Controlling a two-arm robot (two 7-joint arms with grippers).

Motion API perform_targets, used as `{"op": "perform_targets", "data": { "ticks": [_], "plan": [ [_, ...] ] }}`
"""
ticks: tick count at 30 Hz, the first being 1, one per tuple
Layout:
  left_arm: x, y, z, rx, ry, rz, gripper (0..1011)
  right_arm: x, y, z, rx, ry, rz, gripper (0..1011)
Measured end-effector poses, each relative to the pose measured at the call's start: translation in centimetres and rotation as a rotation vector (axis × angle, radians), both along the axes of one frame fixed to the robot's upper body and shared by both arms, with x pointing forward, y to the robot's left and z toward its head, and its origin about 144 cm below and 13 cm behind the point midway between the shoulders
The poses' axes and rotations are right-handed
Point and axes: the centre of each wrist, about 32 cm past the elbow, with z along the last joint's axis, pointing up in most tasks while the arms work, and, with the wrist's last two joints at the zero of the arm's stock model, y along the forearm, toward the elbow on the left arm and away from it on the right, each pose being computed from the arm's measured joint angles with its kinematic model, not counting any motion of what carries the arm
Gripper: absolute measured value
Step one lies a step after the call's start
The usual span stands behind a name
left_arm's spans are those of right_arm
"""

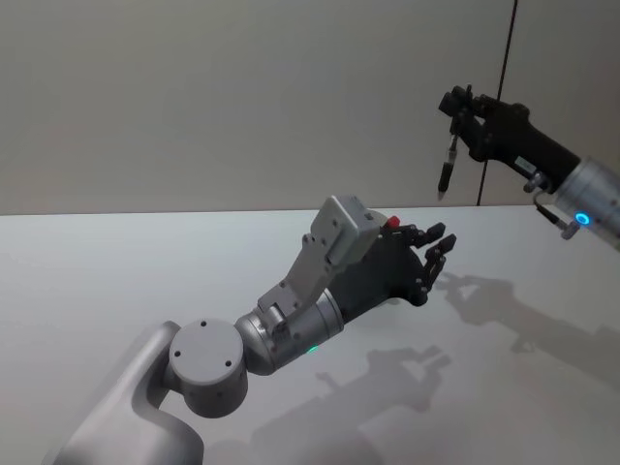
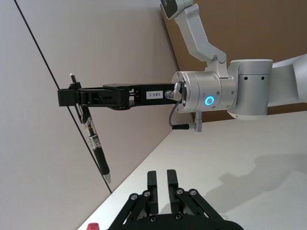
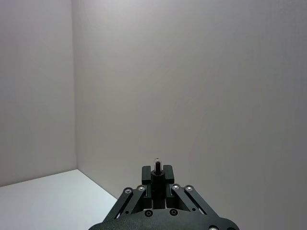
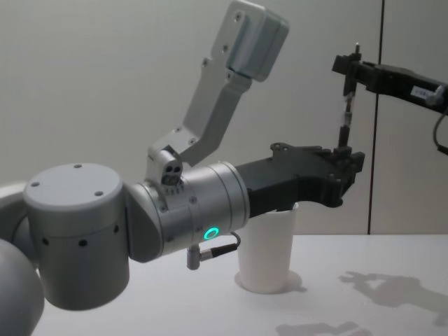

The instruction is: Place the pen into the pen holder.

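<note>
My right gripper [image 1: 452,108] is raised at the upper right, shut on the top end of a black pen [image 1: 446,170] that hangs tip down. In the left wrist view the same pen [image 2: 93,141] slants below the right gripper [image 2: 72,98]. The right wrist view has the pen's end [image 3: 157,167] clamped between the fingers [image 3: 146,175]. The pen holder [image 4: 269,252], a white paper cup, stands upright on the table, partly behind my left forearm. My left gripper [image 1: 436,254] is stretched forward over the table below the pen, slightly open with nothing in it.
The white table [image 1: 97,271] stretches left and forward, ending at a grey wall. My left arm [image 4: 189,210] takes up the middle of the scene, between the cameras and the cup. A dark vertical seam [image 1: 509,58] runs down the wall behind the right arm.
</note>
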Motion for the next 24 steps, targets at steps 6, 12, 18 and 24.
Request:
{"op": "perform_targets", "data": {
  "ticks": [6,12,18,24],
  "plan": [
    [0.0,0.0,0.0,0.0,0.0,0.0,132,0.5,0.5,-0.1,0.002,-0.002,0.021,133],
    [0.0,0.0,0.0,0.0,0.0,0.0,131,0.9,0.9,-0.3,0.002,-0.002,0.036,133],
    [0.0,0.0,0.0,0.0,0.0,0.0,131,1.4,1.3,-0.4,0.004,-0.003,0.048,133],
    [0.0,0.0,0.0,0.0,0.0,0.0,131,1.7,1.6,-0.6,0.005,0.001,0.056,133]
  ]
}}
